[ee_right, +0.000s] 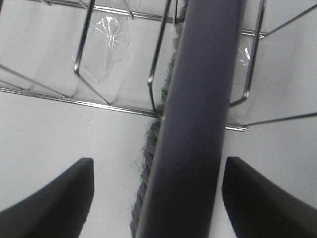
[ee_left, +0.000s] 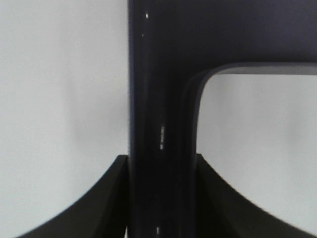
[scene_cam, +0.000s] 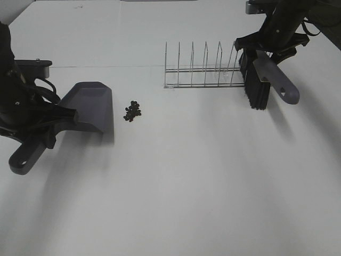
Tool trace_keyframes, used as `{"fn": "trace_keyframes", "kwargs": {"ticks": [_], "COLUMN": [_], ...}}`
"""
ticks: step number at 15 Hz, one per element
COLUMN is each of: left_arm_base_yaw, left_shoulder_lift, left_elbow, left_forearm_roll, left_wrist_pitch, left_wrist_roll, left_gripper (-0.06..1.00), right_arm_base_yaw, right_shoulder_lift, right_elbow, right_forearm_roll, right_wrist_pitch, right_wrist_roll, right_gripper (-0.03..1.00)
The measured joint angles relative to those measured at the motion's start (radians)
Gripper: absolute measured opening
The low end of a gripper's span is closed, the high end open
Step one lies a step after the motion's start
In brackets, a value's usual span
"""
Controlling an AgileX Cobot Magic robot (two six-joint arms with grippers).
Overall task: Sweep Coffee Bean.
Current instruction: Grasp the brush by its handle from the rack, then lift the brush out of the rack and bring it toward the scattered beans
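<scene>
From the high camera, the left end effector clamps the handle of the grey plastic dustpan. The dustpan is held tilted over the white table at the left, its open lip turned right toward the small heap of dark oval coffee beans just beside it, placed to catch them. At the far right, the right end effector hangs over the grey-backed brush with black bristles. The brush stands bristles-down at the right end of the silver wire rack, well apart from the beans.

The left wrist camera shows both black fingers pressed against the dustpan handle, a hold that steadies the pan.

The right wrist camera shows the fingers spread either side of the brush, with table visible between. I judge this end effector open and the brush not yet gripped.
</scene>
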Motion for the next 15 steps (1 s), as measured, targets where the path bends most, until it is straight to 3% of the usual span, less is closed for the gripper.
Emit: {"fn": "trace_keyframes", "kwargs": {"ticks": [5,11,15], "left_arm_base_yaw": [0.000,0.000,0.000], "left_shoulder_lift": [0.000,0.000,0.000], "left_elbow": [0.000,0.000,0.000], "left_forearm_roll": [-0.002,-0.003,-0.004], "left_wrist_pitch": [0.000,0.000,0.000], "left_wrist_roll": [0.000,0.000,0.000], "left_gripper": [0.32,0.32,0.32], "right_arm_base_yaw": [0.000,-0.002,-0.002], "right_shoulder_lift": [0.014,0.000,-0.122], "right_elbow": [0.000,0.000,-0.010], "right_forearm_roll": [-0.053,-0.057,-0.054], "right_wrist_pitch": [-0.030,-0.016,-0.015], "right_wrist_roll": [0.008,0.036,0.063], "right_gripper": [0.29,0.29,0.28]}}
